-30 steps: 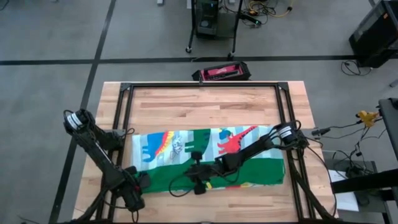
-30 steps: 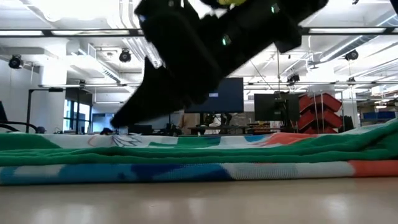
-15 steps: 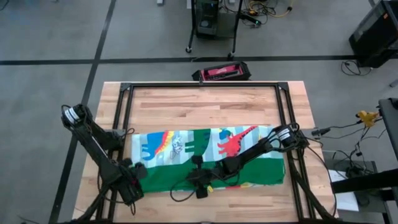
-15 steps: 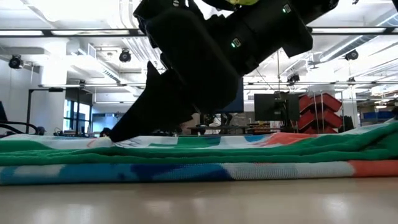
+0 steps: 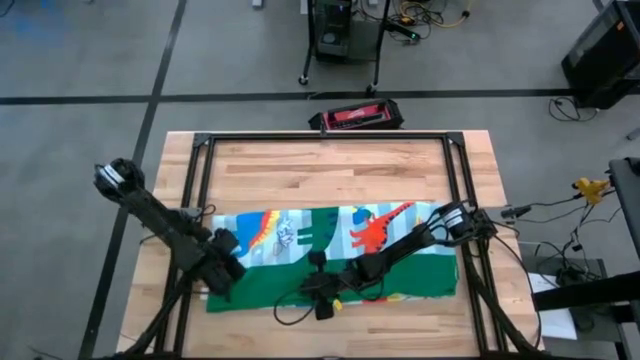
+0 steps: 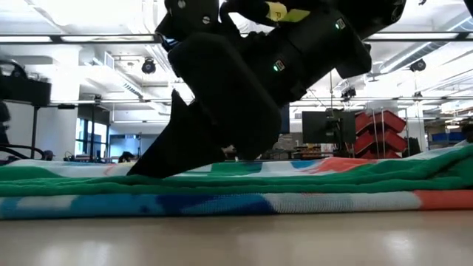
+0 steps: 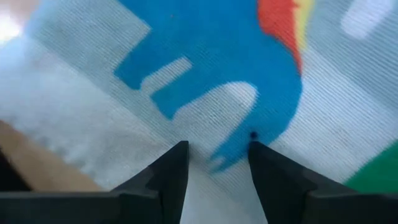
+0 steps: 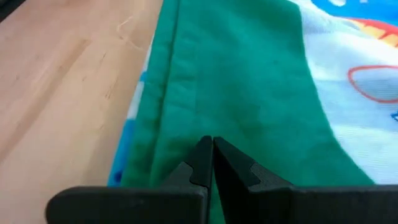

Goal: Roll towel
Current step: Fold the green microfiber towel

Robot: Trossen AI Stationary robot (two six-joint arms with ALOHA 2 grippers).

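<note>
High view: the soft striped dinosaur-print towel with green backing (image 5: 335, 262) lies flat, partly folded, on the wooden table (image 5: 320, 170). Left gripper (image 5: 228, 268) has swung inward onto its left edge, fingers parted — ready to grab; right gripper (image 5: 322, 292) stays pinched shut on the green fold.
</note>
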